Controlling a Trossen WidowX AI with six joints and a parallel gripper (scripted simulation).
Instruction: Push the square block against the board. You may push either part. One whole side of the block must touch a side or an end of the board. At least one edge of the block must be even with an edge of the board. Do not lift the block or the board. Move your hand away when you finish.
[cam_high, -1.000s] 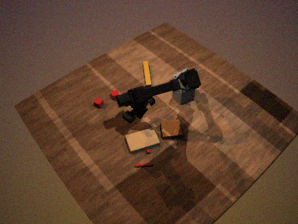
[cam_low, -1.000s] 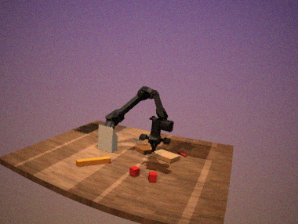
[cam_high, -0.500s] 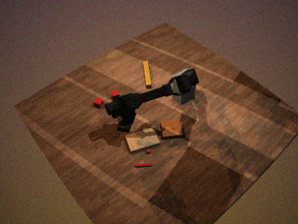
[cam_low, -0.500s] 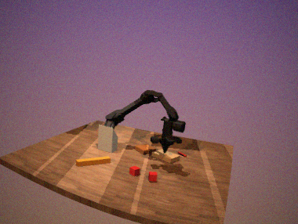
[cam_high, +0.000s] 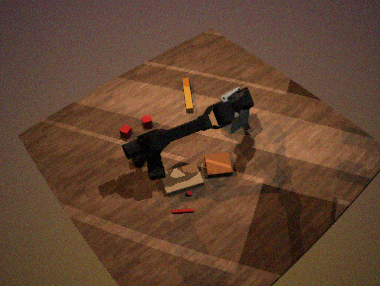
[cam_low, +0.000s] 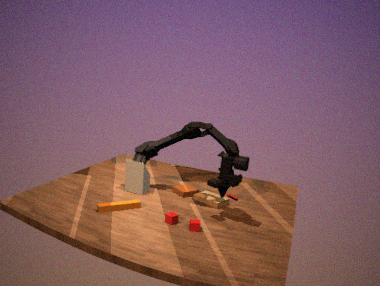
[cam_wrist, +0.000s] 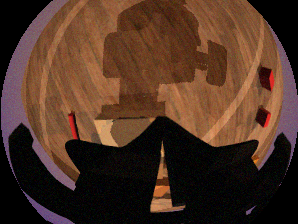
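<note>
Square block (cam_high: 218, 164) (cam_low: 185, 190), orange, lay right of the clenched, empty gripper (cam_high: 158, 176) (cam_low: 223, 195) (cam_wrist: 161, 120) at the top view's centre, beyond most of the pale board (cam_high: 186, 183) (cam_low: 210, 199) (cam_wrist: 131, 133).

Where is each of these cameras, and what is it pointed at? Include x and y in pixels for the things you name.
Top: high above, looking steeply down on the wooden table (cam_high: 100, 210) (cam_low: 55, 200) (cam_wrist: 60, 75); the whole arm (cam_high: 182, 131) (cam_low: 172, 139) shows.
Exterior: off to one side, looking across and slightly down; arm and pale base (cam_low: 136, 177) show from the side.
Wrist: on the arm near the end effector (cam_high: 157, 176) (cam_low: 222, 196) (cam_wrist: 162, 131), facing past its dark fingers toward the table.
Top and exterior share both small red cubes (cam_high: 125, 131) (cam_high: 147, 121) (cam_low: 171, 218) (cam_low: 195, 225) (cam_wrist: 266, 78) (cam_wrist: 263, 117); wrist shows them too.
</note>
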